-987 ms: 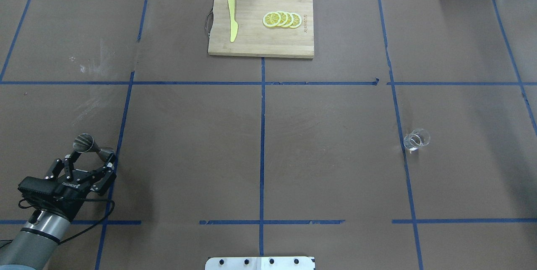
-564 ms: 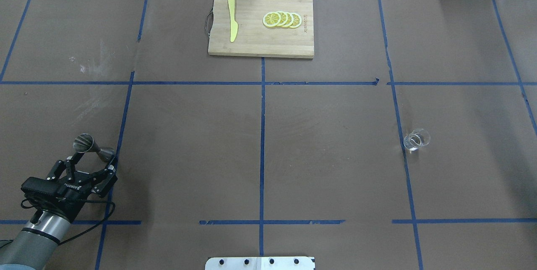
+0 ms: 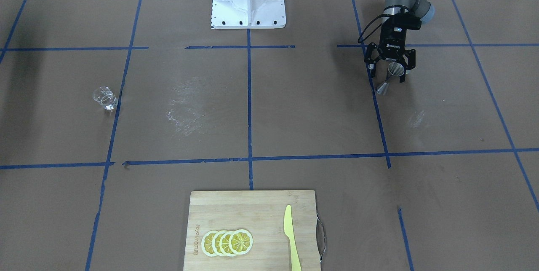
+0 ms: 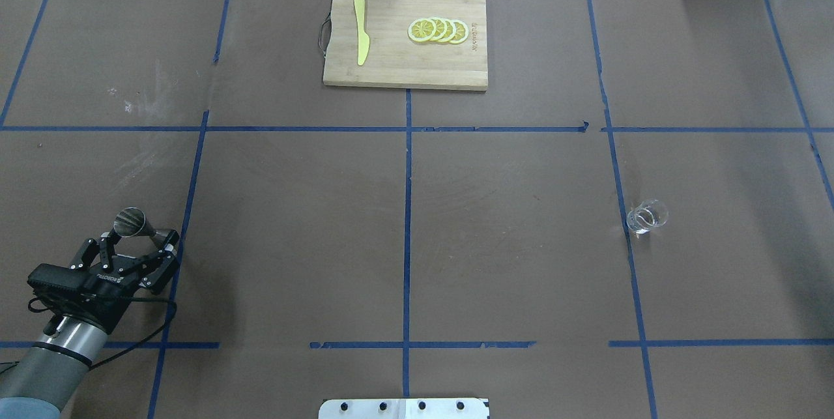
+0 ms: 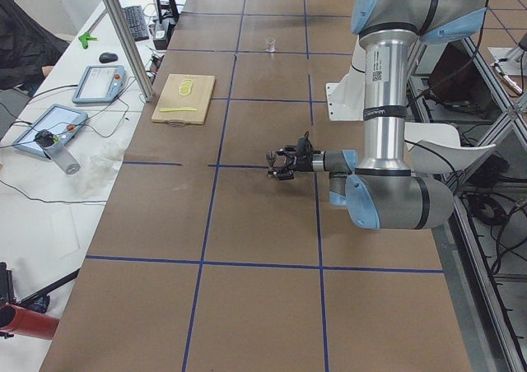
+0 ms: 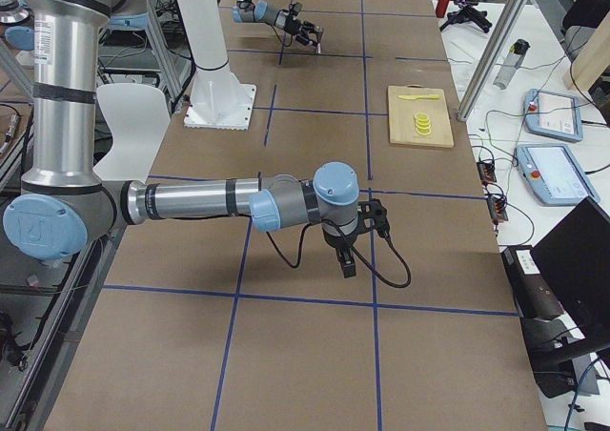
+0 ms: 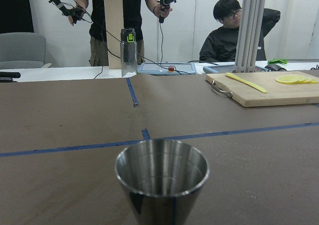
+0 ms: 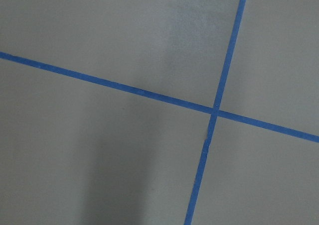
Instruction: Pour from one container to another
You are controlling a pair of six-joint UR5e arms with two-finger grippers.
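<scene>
Jigger [image 4: 133,225] at 8 o'clock sits inside the left gripper's [image 4: 138,240] wide-open jaws: grasp step, next close on waist; right gripper [image 6: 349,256] wide open.

The jigger [image 7: 162,177] is bare metal, silver-grey and smooth, its inside showing a soft brushed sheen with faint rings, while the glass [image 4: 646,216] is clear and glossy. The tabletop [image 4: 508,243] wears a matt brown paper-like cover, scuffed pale in patches and crossed by smooth blue tape [image 4: 408,210]. The board [image 4: 404,67] is pale wood with a fine grain and a dull finish, the knife [image 4: 360,31] on it looks like matt yellow plastic, and the left arm [image 4: 58,354] is satin grey metal.
</scene>
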